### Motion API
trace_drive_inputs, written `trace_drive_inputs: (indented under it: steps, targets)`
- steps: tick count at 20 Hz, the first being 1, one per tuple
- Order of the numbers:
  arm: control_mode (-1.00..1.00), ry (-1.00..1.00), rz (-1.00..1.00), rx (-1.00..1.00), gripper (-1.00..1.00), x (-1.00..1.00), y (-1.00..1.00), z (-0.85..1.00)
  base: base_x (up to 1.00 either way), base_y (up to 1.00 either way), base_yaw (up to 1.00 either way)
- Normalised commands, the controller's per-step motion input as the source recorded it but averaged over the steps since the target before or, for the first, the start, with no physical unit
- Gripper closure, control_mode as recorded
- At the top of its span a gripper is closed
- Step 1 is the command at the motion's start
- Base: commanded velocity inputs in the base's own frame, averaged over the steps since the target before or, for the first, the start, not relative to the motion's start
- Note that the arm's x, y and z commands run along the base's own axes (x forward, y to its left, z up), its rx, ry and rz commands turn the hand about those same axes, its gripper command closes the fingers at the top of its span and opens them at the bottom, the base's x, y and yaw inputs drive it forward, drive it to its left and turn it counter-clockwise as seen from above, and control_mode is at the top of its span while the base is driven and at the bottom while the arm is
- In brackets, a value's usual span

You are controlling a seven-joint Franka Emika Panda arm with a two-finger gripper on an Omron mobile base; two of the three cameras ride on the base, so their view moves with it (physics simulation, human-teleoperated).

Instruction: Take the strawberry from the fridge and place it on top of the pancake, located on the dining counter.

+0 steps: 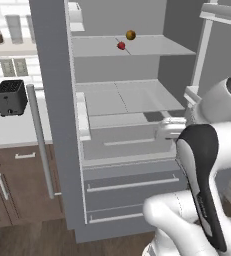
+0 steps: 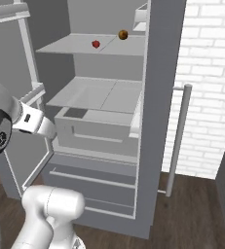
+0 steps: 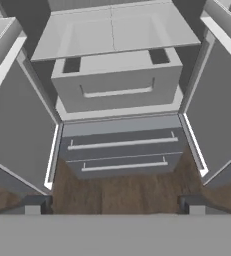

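Strawberry (image 1: 121, 46) sat on the upper shelf of the fridge (image 1: 57, 125), doors open, just beside an orange-brown fruit (image 1: 130, 35). I judged the reach step was in hand. Gripper (image 3: 115, 205) pointed low at the drawers, fingers spread wide, holding nothing. Next move called for raising the hand to shelf height and closing on the berry alone.

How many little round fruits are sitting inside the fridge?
2, both on the upper shelf of the fridge: the red strawberry in front, the orange-brown fruit just behind it. More may be hidden higher up.
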Motion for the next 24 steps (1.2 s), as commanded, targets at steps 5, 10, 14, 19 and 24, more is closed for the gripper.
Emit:
trace_drive_inputs:
  steps: [5,10,14,19,24]
  targets:
    - [-1.0,-0.03,0.12,0.0,-1.0,-0.2,-0.09,0.13,0.0,0.0,0.0]
    - [-1.0,-0.14,0.0,0.0,-1.0,-0.41,-0.1,0.22,0.0,0.0,0.0]
    - [-1.0,-0.22,0.0,0.0,-1.0,-0.42,-0.11,0.24,0.0,0.0,0.0]
    - [-1.0,-0.21,0.0,0.0,-1.0,-0.15,-0.01,0.15,0.0,0.0,0.0]
    - [1.0,-0.03,0.0,0.0,-1.0,0.0,0.0,0.0,0.4,0.0,-0.06]
